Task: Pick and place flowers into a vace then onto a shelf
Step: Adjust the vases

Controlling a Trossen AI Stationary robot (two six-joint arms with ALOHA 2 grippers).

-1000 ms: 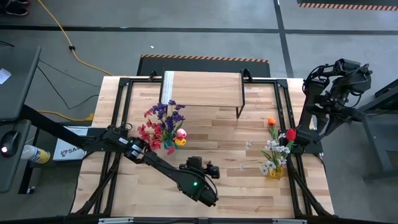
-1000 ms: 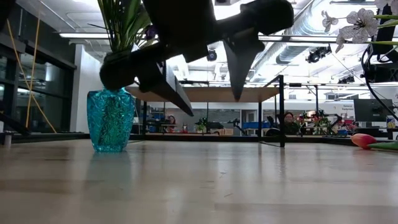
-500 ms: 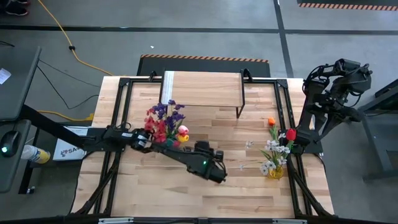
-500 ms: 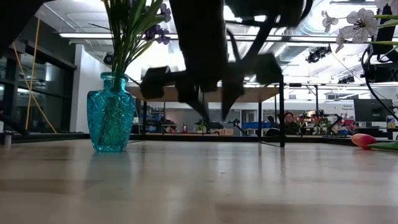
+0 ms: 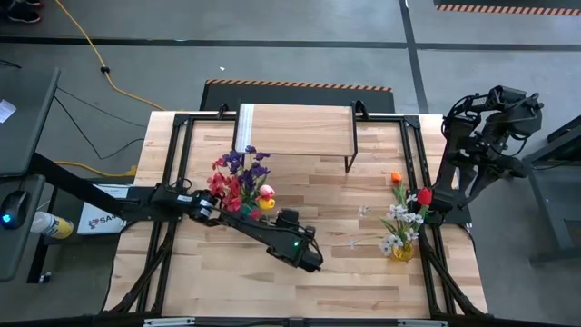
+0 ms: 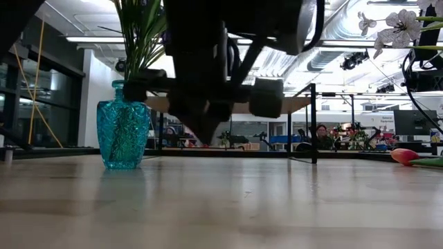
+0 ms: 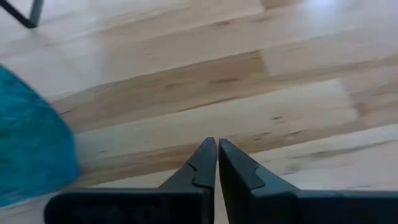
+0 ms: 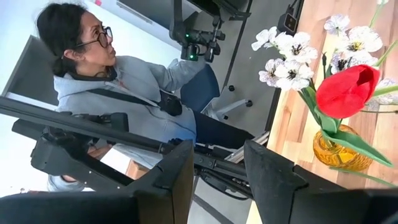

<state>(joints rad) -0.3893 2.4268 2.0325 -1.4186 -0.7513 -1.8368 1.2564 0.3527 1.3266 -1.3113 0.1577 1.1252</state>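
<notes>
1. The left tool (image 5: 313, 261) is hovering over bare planks in the middle of the light-wood worktop (image 5: 227, 282), its two dark fingers (image 7: 205, 163) pressed together and gripping nothing.
2. The translucent blue glass vase (image 6: 123, 133) is standing upright on the worktop just in front of the low light-wood shelf on thin black legs (image 5: 295, 130), already carrying a bunch of purple, red, pink and yellow artificial flowers (image 5: 239, 182).
3. A second bunch, white blooms with a red tulip, is sitting in an amber glass vase (image 5: 402, 251) near the right edge.
4. The right tool (image 8: 217, 165) is waiting off the worktop's right side, fingers parted, empty.
5. Judged step: the filling looks finished; the lift to the shelf is pending.
6. The next move calls for reopening the left tool and closing on the blue vase.
</notes>
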